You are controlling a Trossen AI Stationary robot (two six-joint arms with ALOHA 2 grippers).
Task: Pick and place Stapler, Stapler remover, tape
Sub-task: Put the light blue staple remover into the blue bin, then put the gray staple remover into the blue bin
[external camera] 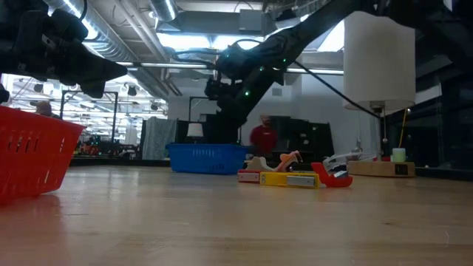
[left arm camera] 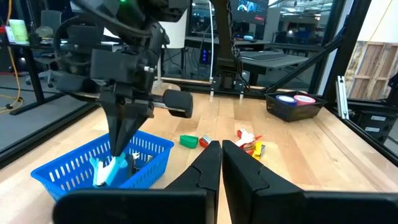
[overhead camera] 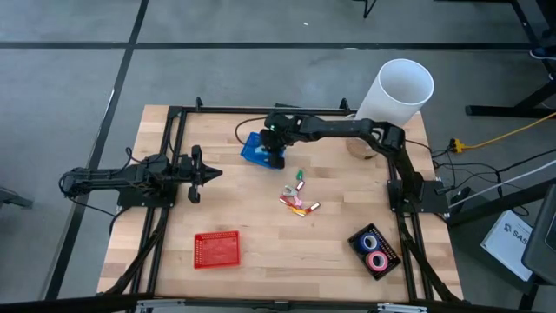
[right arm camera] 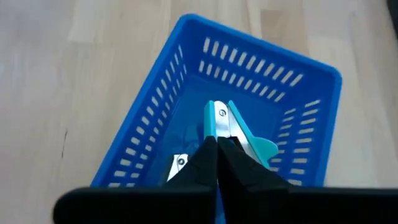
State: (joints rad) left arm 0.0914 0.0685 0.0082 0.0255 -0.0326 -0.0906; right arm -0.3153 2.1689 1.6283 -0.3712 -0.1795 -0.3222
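We see the right gripper (right arm camera: 216, 163) reaching down into the blue basket (overhead camera: 255, 149) at the far middle of the table, fingers pinched together on a teal stapler remover (right arm camera: 239, 134) inside it. The left gripper (left arm camera: 221, 163) hovers over the table's left side, shut and empty. Blue and pink tape rolls (overhead camera: 373, 249) sit in a black tray (overhead camera: 358, 243) near right. A red basket (overhead camera: 216, 249) stands near left.

A pale wooden desk (overhead camera: 261, 278) carries a red basket (overhead camera: 216, 249) near its front edge. A tall white cylinder (overhead camera: 396, 92) stands at the far right corner. Beyond the desk, a person in red (external camera: 262, 138) stands in the room.
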